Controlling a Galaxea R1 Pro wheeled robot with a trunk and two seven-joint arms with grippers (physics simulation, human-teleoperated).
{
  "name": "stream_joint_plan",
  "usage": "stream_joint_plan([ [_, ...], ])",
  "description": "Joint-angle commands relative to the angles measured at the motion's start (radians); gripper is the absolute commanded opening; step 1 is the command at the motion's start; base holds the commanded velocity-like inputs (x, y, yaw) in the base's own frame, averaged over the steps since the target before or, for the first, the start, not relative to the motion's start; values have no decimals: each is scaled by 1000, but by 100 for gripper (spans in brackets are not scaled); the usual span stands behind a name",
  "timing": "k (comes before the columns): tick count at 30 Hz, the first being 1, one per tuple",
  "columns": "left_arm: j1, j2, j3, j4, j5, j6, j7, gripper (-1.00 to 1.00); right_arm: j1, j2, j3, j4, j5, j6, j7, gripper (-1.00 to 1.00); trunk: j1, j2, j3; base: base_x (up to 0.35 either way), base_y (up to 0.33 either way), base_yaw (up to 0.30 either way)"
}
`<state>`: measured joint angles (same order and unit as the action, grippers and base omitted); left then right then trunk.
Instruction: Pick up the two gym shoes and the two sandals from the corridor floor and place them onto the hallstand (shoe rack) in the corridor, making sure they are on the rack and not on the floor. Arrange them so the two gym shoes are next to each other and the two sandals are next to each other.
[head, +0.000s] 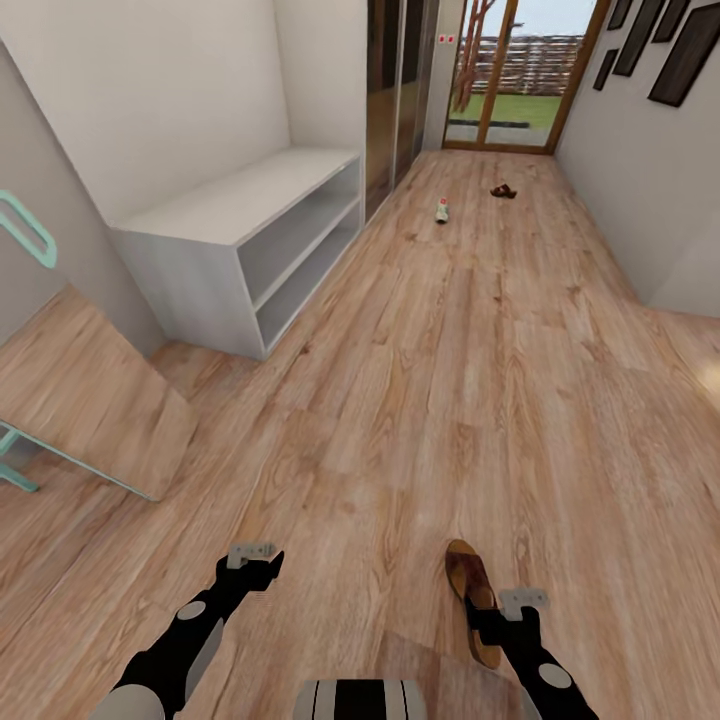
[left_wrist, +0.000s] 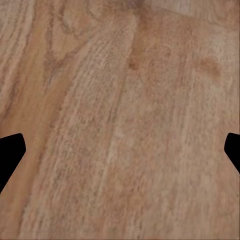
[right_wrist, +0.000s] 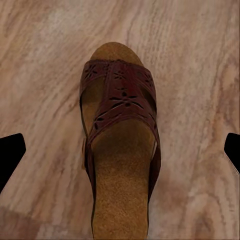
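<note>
Sandal (head: 472, 595) lies flat on the floor (head: 420, 380) near the robot, on the right, toe pointing away, with the right gripper (head: 523, 603) just above its heel end. The right wrist view adds what the head view blurs: a dark brown cut-out strap over a tan footbed (right_wrist: 120, 145), and two dark fingertips (right_wrist: 10, 155) spread wide to either side of the sandal, touching nothing. The left gripper (head: 251, 556) hangs over bare planks on the near left; its wrist view shows its fingertips (left_wrist: 9, 152) equally wide apart above wood grain. Far down the corridor the head view alone catches a gym shoe (head: 442, 210) and, right of it, a second sandal (head: 503, 190), both on the floor. A white two-shelf bench (head: 250, 225) stands against the left wall.
</note>
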<state>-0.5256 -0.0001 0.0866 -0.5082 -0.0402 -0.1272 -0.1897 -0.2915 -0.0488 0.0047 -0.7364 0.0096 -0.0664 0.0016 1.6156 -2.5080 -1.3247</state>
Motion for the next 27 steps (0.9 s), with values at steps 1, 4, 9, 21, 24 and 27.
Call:
stream_joint_plan([
  [1,-1,-1,7,1,-4,-2,-8,100,0,0,0,0,1,-3,0,100,0,0,-1,116,14,0],
  [4,-1,-3,7,1,-4,-2,-7,100,0,0,-1,-1,1,-3,0,100,0,0,-1,83,10,0],
  [9,0,-6,6,1,-5,-2,-8,100,0,0,-2,-1,1,-3,0,100,0,0,-1,38,4,0],
  [21,1,-10,5,-5,-6,-3,-8,100,-1,0,-2,-1,1,-4,0,100,1,-1,-8,7,1,0],
  [24,1,-10,5,-5,-6,-3,-8,100,-1,0,-2,-2,0,-4,0,100,2,-1,-20,0,0,0],
  [27,1,-10,5,-6,-6,-4,-8,100,-1,0,-2,-2,0,-4,0,100,4,-2,-32,0,0,0],
])
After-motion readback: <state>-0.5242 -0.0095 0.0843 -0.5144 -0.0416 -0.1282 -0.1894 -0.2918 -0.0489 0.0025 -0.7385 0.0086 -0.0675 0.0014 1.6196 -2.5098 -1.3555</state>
